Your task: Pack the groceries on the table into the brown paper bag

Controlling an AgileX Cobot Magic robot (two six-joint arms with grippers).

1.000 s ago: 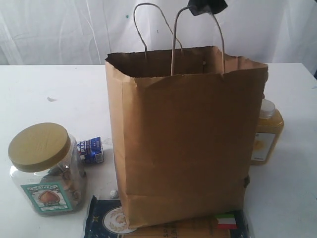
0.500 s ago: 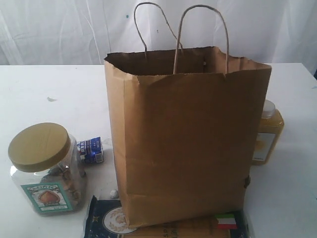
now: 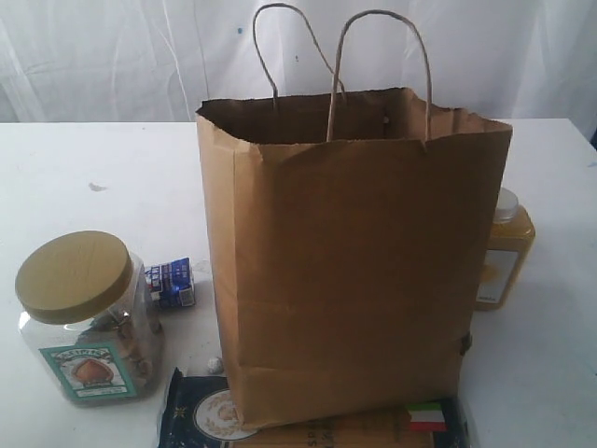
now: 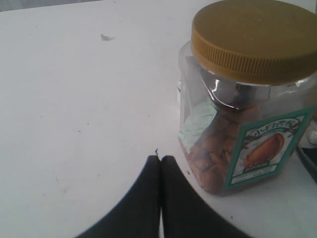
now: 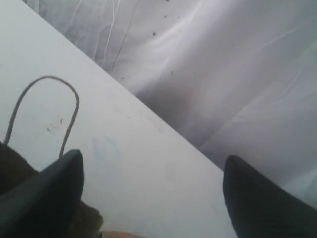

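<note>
The brown paper bag (image 3: pixel 350 261) stands upright and open in the middle of the table (image 3: pixel 93 159). Left of it stands a tan-lidded clear jar (image 3: pixel 84 317), with a small blue-white carton (image 3: pixel 172 283) behind it. A blue spaghetti packet (image 3: pixel 201 415) lies at the bag's front foot, a tiny foil ball (image 3: pixel 214 362) beside it. A yellow white-capped bottle (image 3: pixel 504 252) peeks out behind the bag's right side. My left gripper (image 4: pixel 160 159) is shut and empty, low over the table next to the jar (image 4: pixel 247 94). My right gripper (image 5: pixel 151 171) is open and empty near a bag handle (image 5: pixel 47 111). Neither gripper shows in the exterior view.
A white cloth backdrop (image 3: pixel 112 56) hangs behind the table. A small dark mark (image 3: pixel 96 187) lies on the tabletop at the left. Bare tabletop stretches left and right of the bag.
My right gripper, which was at the top of the bag's front handle a second ago, has gone up out of the exterior view. The handle has sprung slightly right.
</note>
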